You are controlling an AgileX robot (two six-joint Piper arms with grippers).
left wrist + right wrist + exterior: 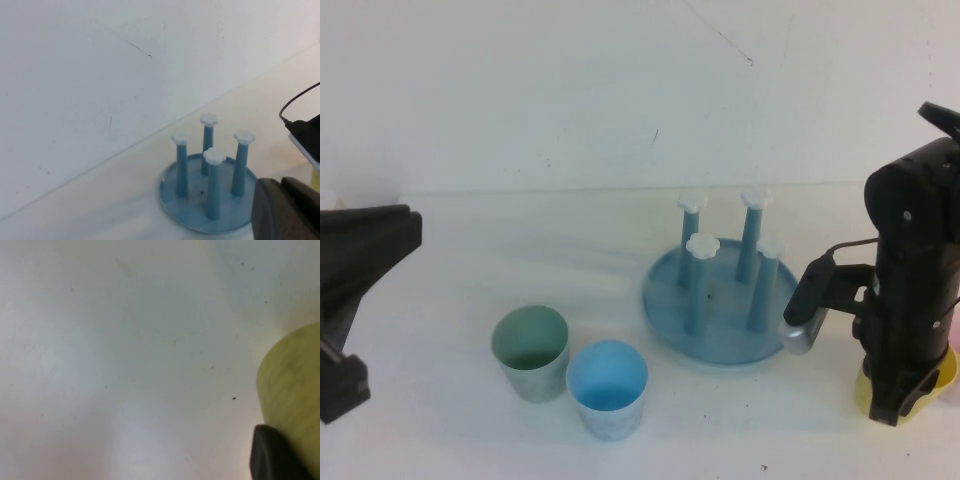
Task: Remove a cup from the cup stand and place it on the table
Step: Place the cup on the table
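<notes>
while left end effector (360, 290) moves, right end effector (905, 395) grips cup (945, 378).

Pale green cup (530, 352) touching light blue cup (607, 388)

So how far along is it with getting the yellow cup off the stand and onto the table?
Mostly done. The stand has four bare pegs. The right hand holds the yellow cup low at the table's right edge; whether it touches down is unclear. Left to do: release and back away. The left hand is moving at the left.
</notes>
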